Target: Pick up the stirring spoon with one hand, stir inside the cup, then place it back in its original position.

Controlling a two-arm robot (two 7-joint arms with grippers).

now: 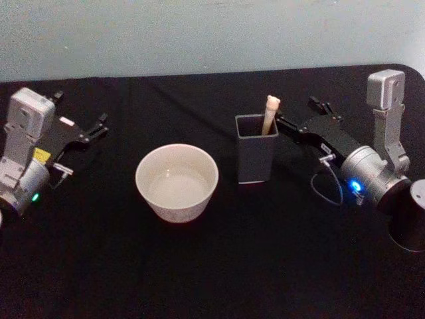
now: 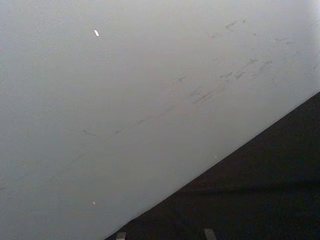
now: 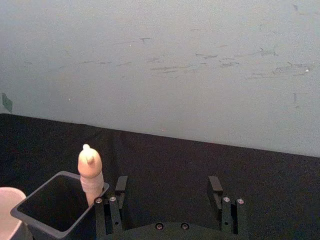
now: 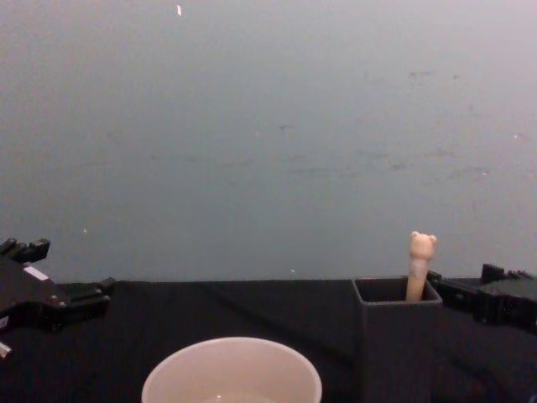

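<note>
The stirring spoon (image 1: pixel 271 113) stands in the dark grey square holder (image 1: pixel 255 149), its bear-head top (image 4: pixel 420 245) sticking out at the far right corner. The cream-white cup (image 1: pixel 176 183) sits to the holder's left, with a little clear liquid in its bottom. My right gripper (image 1: pixel 295 111) is open just right of the holder. In the right wrist view its fingers (image 3: pixel 121 185) stand wide apart, and the spoon (image 3: pixel 90 172) is outside them, beside one finger. My left gripper (image 1: pixel 80 111) rests open at the table's far left, away from the cup.
A black cloth (image 1: pixel 212 266) covers the table, which ends at a pale wall (image 4: pixel 268 126) behind. A dark cylinder (image 1: pixel 406 219) stands at the right edge by the right arm. A thin cable loop (image 1: pixel 329 186) hangs off the right wrist.
</note>
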